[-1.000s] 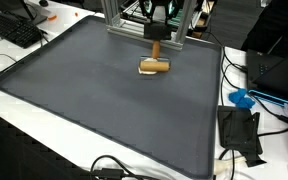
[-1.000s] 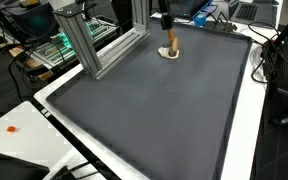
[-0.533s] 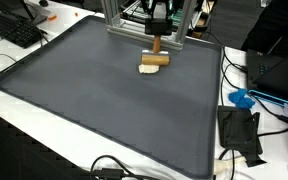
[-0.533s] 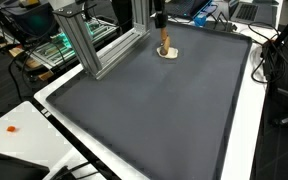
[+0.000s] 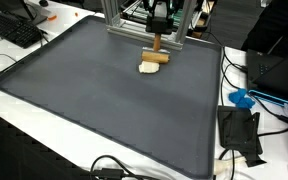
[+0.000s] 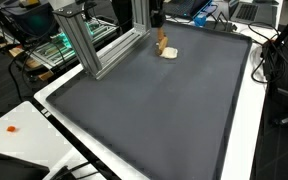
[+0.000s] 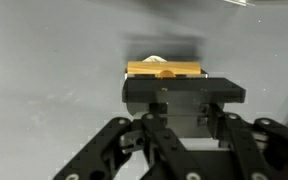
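My gripper (image 5: 157,30) hangs at the far end of a dark grey mat (image 5: 94,110), close to an aluminium frame (image 5: 134,28). It is shut on the handle of a brown wooden roller (image 5: 156,44) that hangs crosswise below the fingers. A small cream-coloured object (image 5: 152,67) lies on the mat right under the roller. Whether they touch I cannot tell. In the other exterior view the gripper (image 6: 159,22) holds the roller (image 6: 162,40) above the cream object (image 6: 169,52). In the wrist view the roller's edge (image 7: 164,69) shows past the fingers (image 7: 179,102), with a pale bit beyond it.
The aluminium frame (image 6: 89,42) stands along the mat's (image 6: 154,110) far edge. A keyboard (image 5: 14,30) lies off one corner. A black box (image 5: 239,130), a blue item (image 5: 242,98) and cables lie on the white table beside the mat.
The gripper has risen a little and drawn back toward the frame with the wooden roller. The cream object now shows more fully beneath it.
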`<state>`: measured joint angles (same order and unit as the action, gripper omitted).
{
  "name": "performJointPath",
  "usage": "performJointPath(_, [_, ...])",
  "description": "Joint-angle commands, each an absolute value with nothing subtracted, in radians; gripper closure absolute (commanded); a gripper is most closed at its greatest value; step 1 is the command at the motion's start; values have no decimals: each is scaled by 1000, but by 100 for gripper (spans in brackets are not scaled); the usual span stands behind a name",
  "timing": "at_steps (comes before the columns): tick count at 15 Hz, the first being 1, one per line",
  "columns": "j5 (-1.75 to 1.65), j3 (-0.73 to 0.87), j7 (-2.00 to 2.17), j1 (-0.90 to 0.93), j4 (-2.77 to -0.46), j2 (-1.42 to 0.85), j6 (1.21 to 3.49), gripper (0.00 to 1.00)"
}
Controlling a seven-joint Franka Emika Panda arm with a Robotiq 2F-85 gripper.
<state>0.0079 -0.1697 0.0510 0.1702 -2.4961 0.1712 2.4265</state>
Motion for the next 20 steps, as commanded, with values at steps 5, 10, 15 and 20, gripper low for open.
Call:
performJointPath(5, [-108,-220,441,134,-2545,132,2493,78])
performJointPath(10, [-150,-231,614,115,-2546,107,2555,78])
performJointPath(15, [-225,-240,777,87,-2549,84,2618,78])
performJointPath(20, [-354,-242,949,57,-2540,57,2659,78])
